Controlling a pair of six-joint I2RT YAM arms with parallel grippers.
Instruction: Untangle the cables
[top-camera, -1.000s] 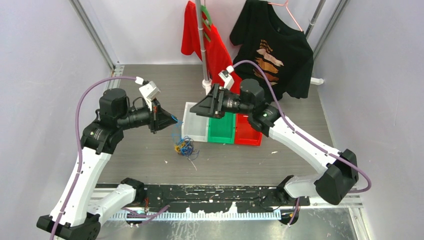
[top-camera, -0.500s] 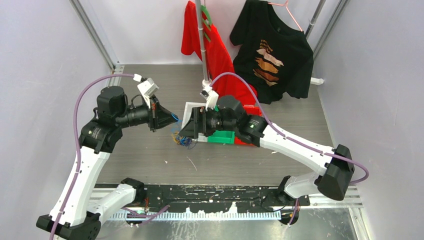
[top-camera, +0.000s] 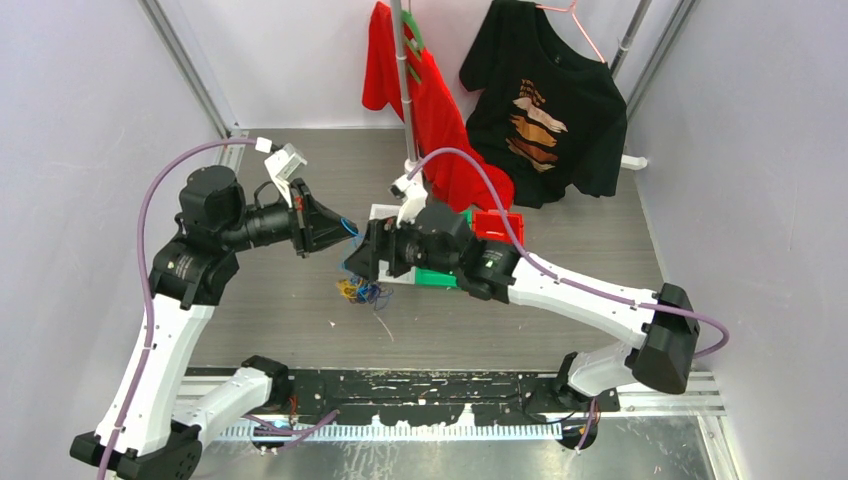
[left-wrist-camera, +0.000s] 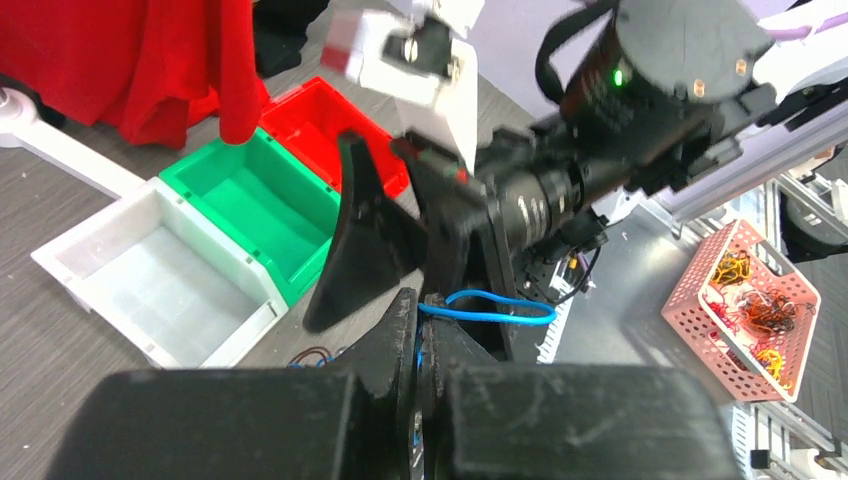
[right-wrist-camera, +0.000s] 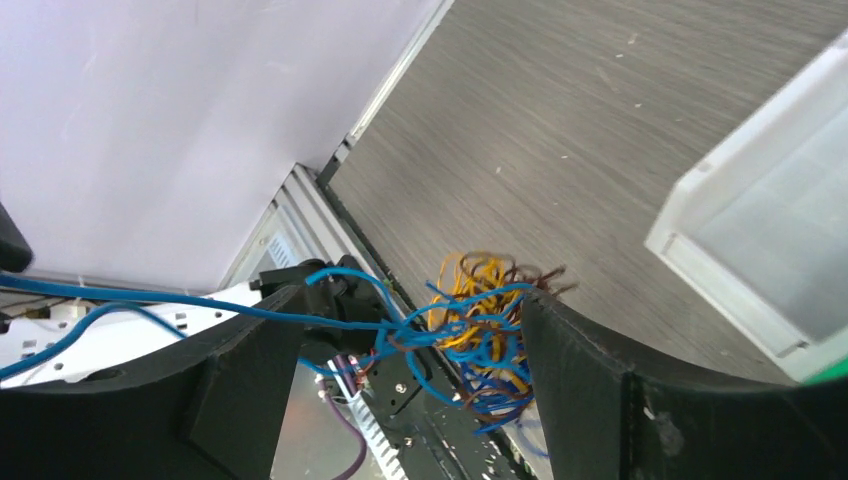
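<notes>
Left arm is reaching in, elbow up and forearm level, with the left end effector (top-camera: 338, 228) clamping shut on one blue cable (left-wrist-camera: 490, 307). That strand is running down to the tangle of cables (top-camera: 360, 291) mid table (top-camera: 290, 300). Right arm is stretching across low, with the right end effector (top-camera: 364, 256) gaping wide and gripping nothing; the tangle is showing between its fingers.

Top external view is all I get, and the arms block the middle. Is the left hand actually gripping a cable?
Observer: Yes. The left wrist view shows the left hand shut on a blue cable, its loop poking out in front.
Operator: And the other one?
Observer: The right hand is open in its wrist view, fingers wide on either side of the tangle of blue, yellow and brown strands.
Operator: Anything else I'm missing?
Observer: The left wrist view shows a pink basket holding more tangled wires.
</notes>
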